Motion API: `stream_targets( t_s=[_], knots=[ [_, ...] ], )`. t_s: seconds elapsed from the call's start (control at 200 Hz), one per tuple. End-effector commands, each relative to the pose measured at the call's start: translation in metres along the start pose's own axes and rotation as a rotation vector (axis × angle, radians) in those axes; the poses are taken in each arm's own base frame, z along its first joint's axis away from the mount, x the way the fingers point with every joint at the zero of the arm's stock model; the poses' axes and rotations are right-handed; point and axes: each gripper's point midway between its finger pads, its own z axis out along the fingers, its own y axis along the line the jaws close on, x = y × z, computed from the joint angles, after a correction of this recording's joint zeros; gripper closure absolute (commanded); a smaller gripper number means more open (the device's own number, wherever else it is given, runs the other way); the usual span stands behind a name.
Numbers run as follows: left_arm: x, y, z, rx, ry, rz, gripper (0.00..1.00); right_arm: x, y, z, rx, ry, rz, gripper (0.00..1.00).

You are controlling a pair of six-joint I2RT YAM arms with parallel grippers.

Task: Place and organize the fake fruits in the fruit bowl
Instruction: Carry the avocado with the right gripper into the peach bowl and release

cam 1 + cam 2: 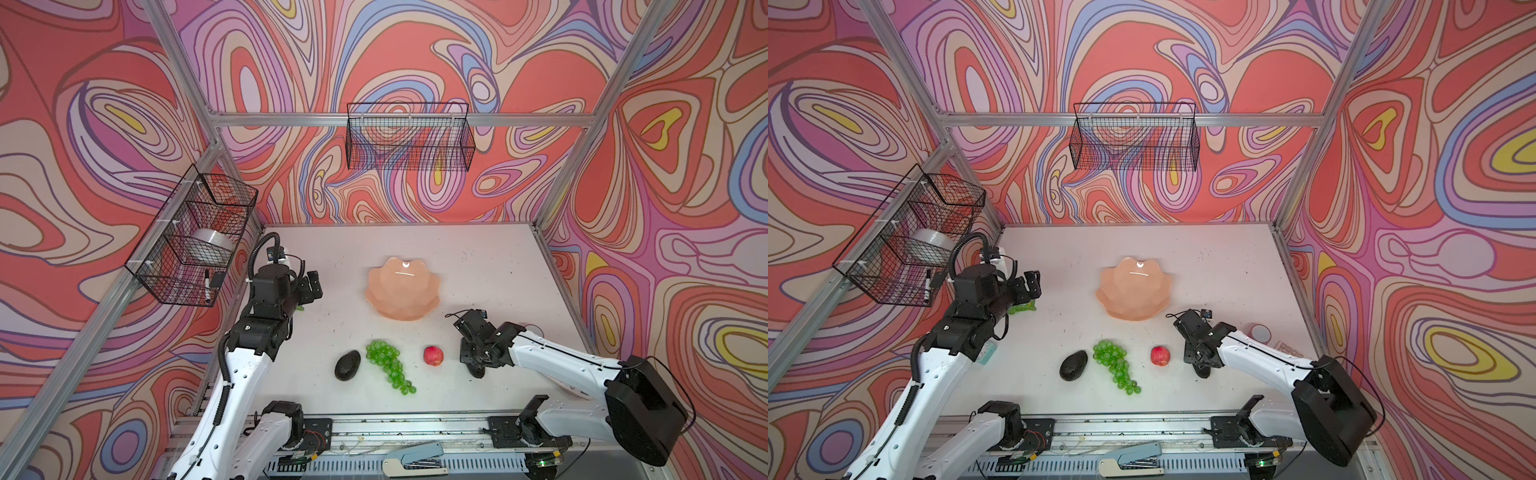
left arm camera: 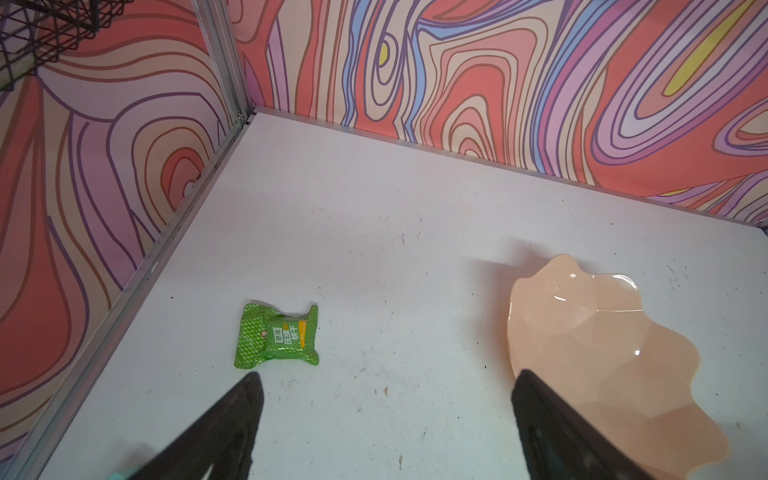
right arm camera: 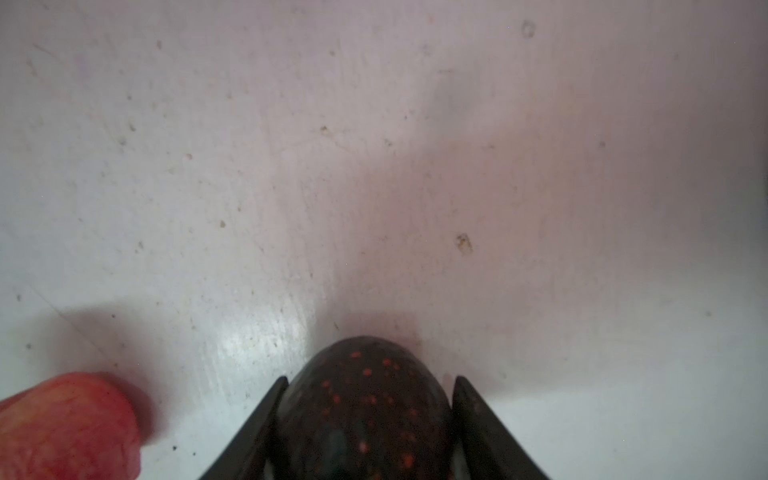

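Right wrist view showed the right gripper (image 3: 370,380) with its jaws closed against both flanks of a dark speckled avocado (image 3: 365,411) at the lower centre of the frame, down at table level. The red apple (image 3: 66,424) lay just beside it at the lower left. In the left wrist view, the left gripper (image 2: 386,378) hung with its fingers spread wide and nothing between them.

In both top views the fruit bowl (image 1: 415,307) sat empty at the centre of the frame. Judged progress: no fruit was in the bowl, and the first pick was at the grasp stage. A second avocado (image 1: 347,365), the green grape bunch (image 1: 388,368) and the apple lay in a row below the bowl, apart from it.

The white table (image 1: 478,257) was scuffed and speckled with dirt. A green snack packet (image 2: 276,336) lay near the left arm. Swirl-patterned walls in red, pink and purple enclosed the cell. A black wire basket (image 1: 409,137) hung at upper centre and a tiered wire basket (image 1: 191,237) at middle left.
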Motion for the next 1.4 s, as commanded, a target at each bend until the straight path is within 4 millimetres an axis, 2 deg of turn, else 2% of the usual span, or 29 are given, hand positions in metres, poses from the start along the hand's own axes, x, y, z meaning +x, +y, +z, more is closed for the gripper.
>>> stream_targets(
  t_s=[0.0,0.08,0.16,0.23,0.31,0.406,0.486,0.551,0.581,0.736,0.931,1.117,1.392],
  knots=[
    [0.004,0.003,-0.001,-0.013,0.025,-0.001,0.07,-0.025,0.006,-0.019,0.008,-0.081,-0.021,0.5],
    [0.004,0.005,-0.001,-0.023,0.024,-0.004,0.06,-0.05,0.016,-0.042,-0.007,-0.152,-0.039,0.52],
    [0.004,0.007,-0.001,-0.033,0.023,-0.006,0.06,-0.081,0.036,-0.067,-0.058,-0.24,-0.061,0.52],
    [0.005,0.008,-0.001,-0.037,0.022,-0.006,0.07,-0.111,0.063,-0.086,-0.117,-0.314,-0.088,0.53],
    [0.007,0.009,0.001,-0.042,0.027,-0.004,0.07,-0.144,0.097,-0.097,-0.173,-0.373,-0.137,0.53],
    [0.007,0.009,0.0,-0.045,0.032,0.001,0.07,-0.175,0.14,-0.094,-0.222,-0.397,-0.208,0.54],
    [0.007,0.01,-0.001,-0.049,0.028,-0.007,0.06,-0.192,0.174,-0.084,-0.273,-0.404,-0.264,0.55],
    [0.008,0.007,0.0,-0.032,0.028,-0.011,0.06,-0.205,0.195,-0.076,-0.288,-0.411,-0.305,0.56],
    [0.008,0.007,0.0,-0.028,0.03,-0.01,0.06,-0.207,0.203,-0.062,-0.276,-0.394,-0.327,0.56],
    [0.009,0.011,0.001,-0.055,0.044,-0.002,0.06,-0.221,0.232,-0.026,-0.27,-0.378,-0.391,0.58],
    [0.01,0.012,0.002,-0.061,0.048,0.0,0.06,-0.222,0.254,0.015,-0.264,-0.32,-0.428,0.59],
    [0.01,0.013,0.003,-0.066,0.051,0.001,0.06,-0.215,0.259,0.042,-0.253,-0.269,-0.443,0.59],
    [0.01,0.016,0.002,-0.081,0.05,-0.002,0.06,-0.202,0.257,0.07,-0.234,-0.22,-0.451,0.59]
  ],
)
